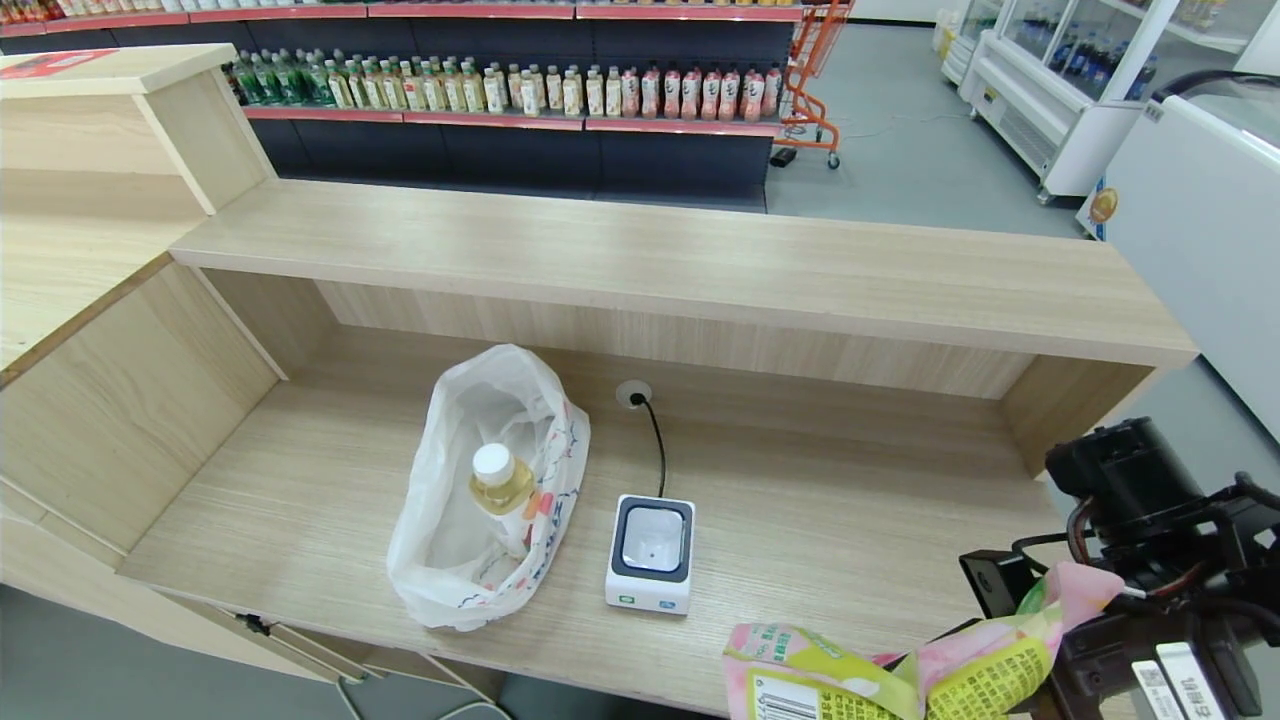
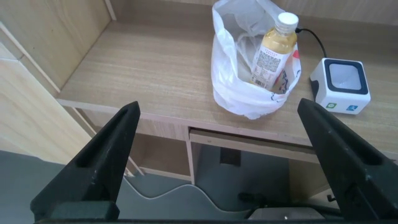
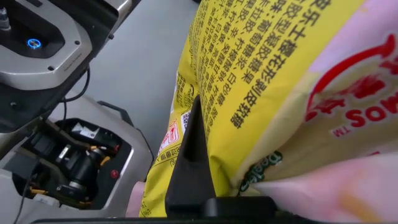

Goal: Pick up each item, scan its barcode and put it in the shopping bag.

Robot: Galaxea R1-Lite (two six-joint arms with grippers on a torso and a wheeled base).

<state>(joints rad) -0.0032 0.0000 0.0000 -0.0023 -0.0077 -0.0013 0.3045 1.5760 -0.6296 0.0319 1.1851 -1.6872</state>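
Snack pouch (image 1: 880, 675) is closest, low at the near-right of the head view. It is crinkly glossy film w/ yellow-green + pink panels, dense print and a white barcode patch (image 1: 787, 697) at its left end. Right gripper (image 1: 1050, 625) is clamped on the pouch's middle. In the right wrist view one dark wedge-shaped finger (image 3: 191, 168) is pressed flat against the snack pouch (image 3: 273, 74). The pouch sits over the counter's near edge, right of the scanner and apart from it.

Counter (image 1: 850, 480) is pale wood-grain laminate, recessed under a raised ledge (image 1: 700, 265) of the same material. Scanner (image 1: 651, 553) sits near ctr: a small white boxy unit w/ rounded corners and a dark-framed window facing up. A thin black cable (image 1: 657, 445) runs back to a round grommet.

Just left of it is the shopping bag (image 1: 425, 470), thin white translucent plastic, wrinkled, slumped, mouth open. Inside it a bottle (image 1: 497, 482) leans, w/ white screw cap, yellowish liquid and a label.

Left gripper (image 2: 217, 165) hangs out in front of the counter's near edge. Its two black tapered fingers (image 2: 99, 165) are spread wide w/ nothing between them.
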